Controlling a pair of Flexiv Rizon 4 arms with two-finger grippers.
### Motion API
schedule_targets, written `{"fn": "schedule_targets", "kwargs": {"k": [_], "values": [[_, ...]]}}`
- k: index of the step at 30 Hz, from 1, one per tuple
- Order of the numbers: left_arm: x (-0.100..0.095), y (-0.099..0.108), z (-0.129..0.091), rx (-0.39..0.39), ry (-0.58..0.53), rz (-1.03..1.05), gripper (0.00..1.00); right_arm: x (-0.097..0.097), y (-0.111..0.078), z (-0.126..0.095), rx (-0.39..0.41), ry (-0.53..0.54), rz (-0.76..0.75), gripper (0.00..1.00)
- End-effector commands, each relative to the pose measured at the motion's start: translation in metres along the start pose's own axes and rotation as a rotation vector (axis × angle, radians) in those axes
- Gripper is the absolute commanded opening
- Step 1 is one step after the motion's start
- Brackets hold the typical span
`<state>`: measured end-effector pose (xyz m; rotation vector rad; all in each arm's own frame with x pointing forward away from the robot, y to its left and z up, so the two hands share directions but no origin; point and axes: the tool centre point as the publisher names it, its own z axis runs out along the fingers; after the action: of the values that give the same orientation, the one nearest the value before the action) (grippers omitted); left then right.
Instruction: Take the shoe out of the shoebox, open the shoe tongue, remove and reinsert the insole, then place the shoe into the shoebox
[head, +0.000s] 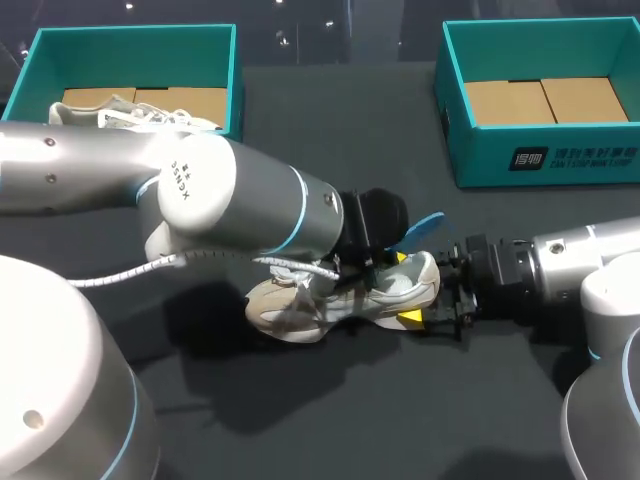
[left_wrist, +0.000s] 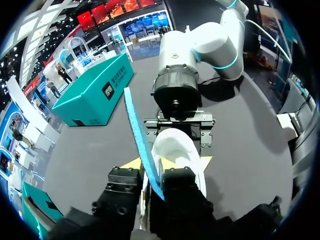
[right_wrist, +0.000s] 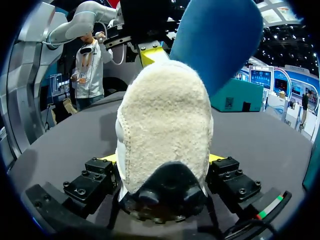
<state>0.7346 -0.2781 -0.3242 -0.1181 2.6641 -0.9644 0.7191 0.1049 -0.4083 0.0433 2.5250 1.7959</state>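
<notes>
Centrally on the dark surface: a cream fabric sneaker, heel pinched in the right pincer. Held tight in the left pincer, a thin blue foam insole, slanting up from the sneaker.

The left gripper pinches a blue insole that rises out of the white shoe lying on the dark tabletop. Just ahead, the right gripper clamps the shoe's far end from both sides. A teal shoebox stands by the tabletop's edge, well apart from the shoe.
</notes>
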Motion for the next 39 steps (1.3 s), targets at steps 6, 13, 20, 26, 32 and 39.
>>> {"fn": "schedule_targets", "kwargs": {"k": [6, 13, 20, 26, 32, 39], "values": [[0.004, 0.006, 0.011, 0.006, -0.026, -0.076, 0.28, 0.001, 0.001, 0.000, 0.002, 0.000, -0.001, 0.00], [0.005, 0.004, 0.013, 0.012, -0.038, -0.111, 0.23, 0.001, 0.001, 0.000, 0.002, 0.000, -0.001, 0.00], [0.003, 0.001, 0.017, 0.010, -0.037, -0.143, 0.01, 0.001, 0.001, 0.000, 0.002, 0.000, -0.001, 0.00], [-0.001, -0.002, 0.016, 0.021, 0.041, -0.159, 0.00, 0.001, 0.001, 0.000, 0.002, 0.000, -0.001, 0.00], [-0.012, -0.012, -0.012, 0.075, 0.221, -0.165, 0.00, 0.001, 0.001, 0.000, 0.002, 0.000, -0.001, 0.00], [-0.011, -0.034, -0.040, 0.156, 0.289, -0.148, 0.00, 0.001, 0.001, 0.000, 0.002, 0.000, -0.001, 0.00]]}}
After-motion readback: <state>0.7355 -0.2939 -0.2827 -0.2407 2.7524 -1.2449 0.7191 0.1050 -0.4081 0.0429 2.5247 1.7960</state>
